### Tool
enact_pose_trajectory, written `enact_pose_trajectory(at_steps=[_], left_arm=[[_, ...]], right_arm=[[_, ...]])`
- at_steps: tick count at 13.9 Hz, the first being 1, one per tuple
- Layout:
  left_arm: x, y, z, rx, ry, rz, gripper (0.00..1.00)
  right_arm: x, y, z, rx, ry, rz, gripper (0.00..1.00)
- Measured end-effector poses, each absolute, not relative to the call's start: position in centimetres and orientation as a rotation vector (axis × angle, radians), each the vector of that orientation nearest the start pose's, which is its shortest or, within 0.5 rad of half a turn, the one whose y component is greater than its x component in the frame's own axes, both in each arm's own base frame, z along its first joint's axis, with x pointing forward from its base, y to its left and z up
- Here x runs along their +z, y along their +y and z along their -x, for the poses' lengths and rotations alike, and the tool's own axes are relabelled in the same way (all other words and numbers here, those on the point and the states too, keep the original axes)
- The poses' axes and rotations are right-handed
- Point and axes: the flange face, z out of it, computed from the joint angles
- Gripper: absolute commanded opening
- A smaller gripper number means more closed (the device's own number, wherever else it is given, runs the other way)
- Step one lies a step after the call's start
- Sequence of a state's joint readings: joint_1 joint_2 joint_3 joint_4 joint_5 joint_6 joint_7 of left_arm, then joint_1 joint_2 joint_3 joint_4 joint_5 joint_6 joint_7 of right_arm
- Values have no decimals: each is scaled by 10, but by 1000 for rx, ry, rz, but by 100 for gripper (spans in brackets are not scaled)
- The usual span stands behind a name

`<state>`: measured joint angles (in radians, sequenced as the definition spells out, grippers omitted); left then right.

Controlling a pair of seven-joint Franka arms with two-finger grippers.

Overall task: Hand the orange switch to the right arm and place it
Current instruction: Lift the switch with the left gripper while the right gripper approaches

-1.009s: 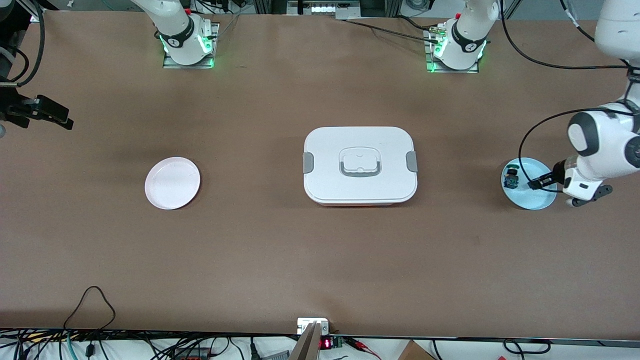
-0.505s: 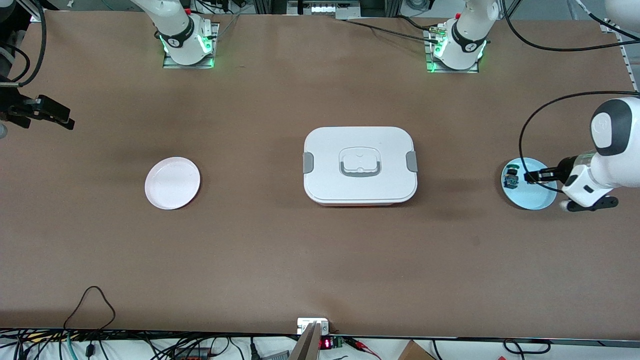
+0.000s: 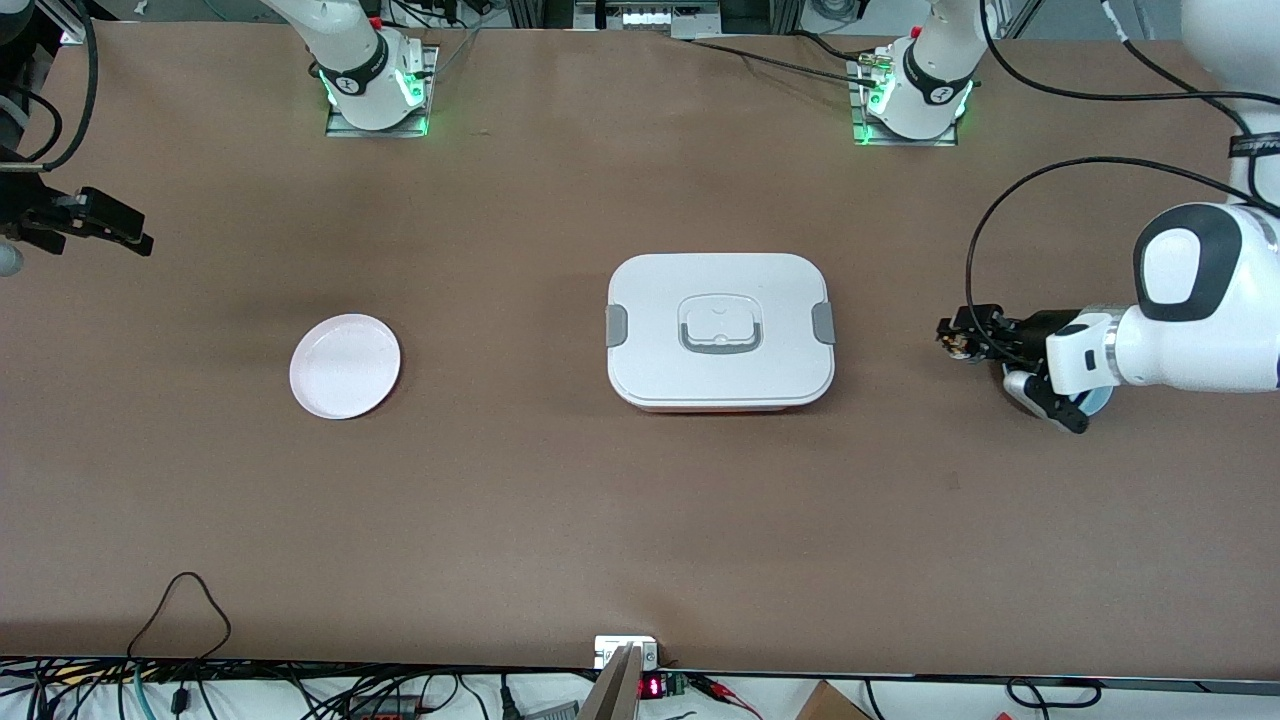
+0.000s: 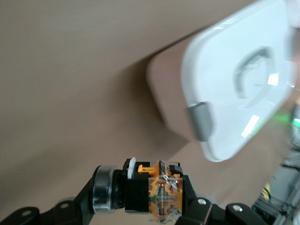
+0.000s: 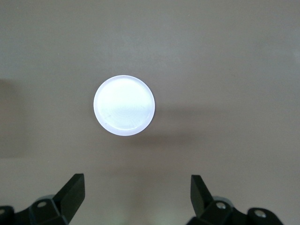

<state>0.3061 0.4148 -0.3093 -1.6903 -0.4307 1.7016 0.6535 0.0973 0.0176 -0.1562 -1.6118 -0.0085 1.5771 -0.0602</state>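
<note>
My left gripper [image 3: 966, 332] is shut on the orange switch [image 3: 952, 340] and holds it in the air over bare table, between the white box and the light blue plate [image 3: 1097, 399]. In the left wrist view the orange switch [image 4: 157, 192] lies crosswise between the jaws of the left gripper [image 4: 149, 199]: black middle, orange clear-cased end, round cap. My right gripper [image 3: 125, 230] hangs open and unladen at the right arm's end of the table. In the right wrist view, the white plate [image 5: 124, 105] lies below the right gripper [image 5: 136, 197].
A white lidded box [image 3: 720, 330] with grey side latches stands mid-table and also shows as the box [image 4: 234, 79] in the left wrist view. The white plate [image 3: 345, 365] lies toward the right arm's end. My left arm covers most of the light blue plate.
My left gripper has lifted off the light blue plate with the orange switch and swung toward the white box, its wrist turning. The right arm has barely moved.
</note>
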Motion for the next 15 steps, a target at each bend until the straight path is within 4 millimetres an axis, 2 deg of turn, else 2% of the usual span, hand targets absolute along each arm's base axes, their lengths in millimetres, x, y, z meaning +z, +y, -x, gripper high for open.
enact_pose_trajectory(at_steps=[2, 5, 7, 8, 11, 13, 15], left_arm=[[363, -54, -623, -86, -792, -2232, 23], [389, -105, -629, 199, -911, -1931, 23], [412, -151, -634, 419, -975, -1774, 20], [424, -182, -633, 525, -1007, -1711, 19], [441, -264, -620, 691, -1032, -1636, 16], [445, -308, -607, 773, -995, -1571, 13], [445, -341, -595, 858, -963, -1525, 12]], right_arm=[[597, -21, -557, 79, -3, 3038, 100], [600, 7, -556, 101, 4, 2759, 100], [595, 28, -562, 128, 8, 2565, 100], [589, 40, -567, 148, 13, 2465, 100], [562, 78, -577, 218, 60, 2162, 100], [533, 97, -578, 274, 137, 1956, 100], [505, 116, -574, 321, 183, 1843, 100]])
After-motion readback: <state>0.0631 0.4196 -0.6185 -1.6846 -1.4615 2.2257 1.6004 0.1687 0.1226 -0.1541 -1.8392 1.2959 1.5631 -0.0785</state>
